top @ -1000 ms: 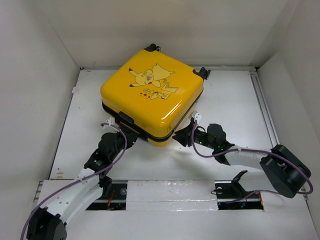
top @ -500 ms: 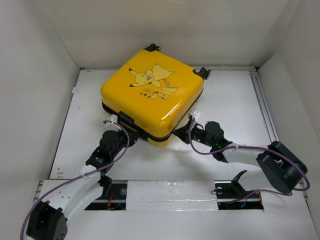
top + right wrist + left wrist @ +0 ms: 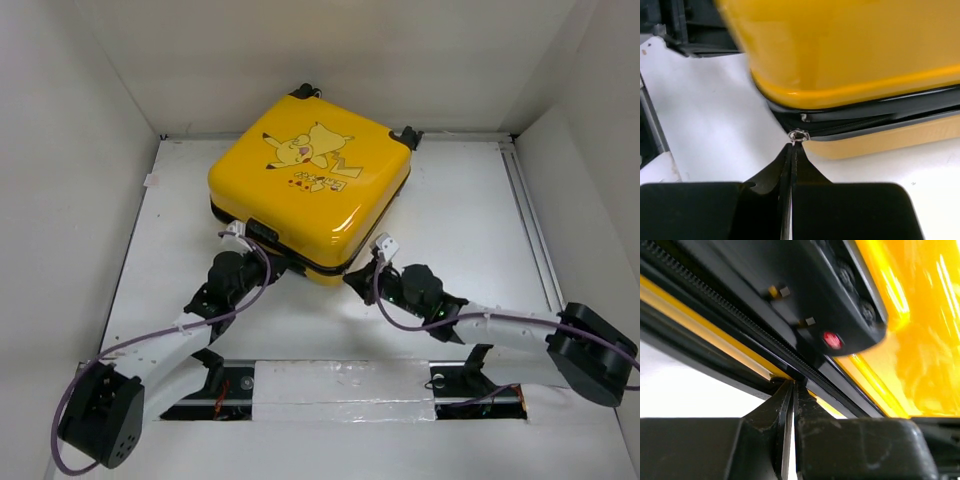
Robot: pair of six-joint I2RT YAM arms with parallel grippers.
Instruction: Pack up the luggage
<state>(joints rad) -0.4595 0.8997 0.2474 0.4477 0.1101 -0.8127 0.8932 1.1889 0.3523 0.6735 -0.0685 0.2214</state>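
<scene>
The luggage (image 3: pixel 310 200) is a yellow Pikachu suitcase lying flat and closed on the white table. My left gripper (image 3: pixel 272 264) is shut, its tips against the black zip band (image 3: pixel 740 325) just below the black lock block (image 3: pixel 830 290); I cannot see whether anything is pinched there. My right gripper (image 3: pixel 356 278) is at the suitcase's near corner, shut on a small metal zip pull (image 3: pixel 798 135) at the zip band (image 3: pixel 880 112). The yellow shell fills the upper right of the left wrist view (image 3: pixel 910 330) and the upper part of the right wrist view (image 3: pixel 850 45).
White walls enclose the table on the left, back and right. Black wheels (image 3: pixel 408 135) stick out at the suitcase's far side. A metal rail (image 3: pixel 530 220) runs along the table's right edge. The arm bases sit in slots at the near edge (image 3: pixel 340 385).
My right gripper has moved left along the suitcase's near corner with the zip pull. My left gripper has pushed forward against the suitcase. The suitcase has turned slightly and shifted back.
</scene>
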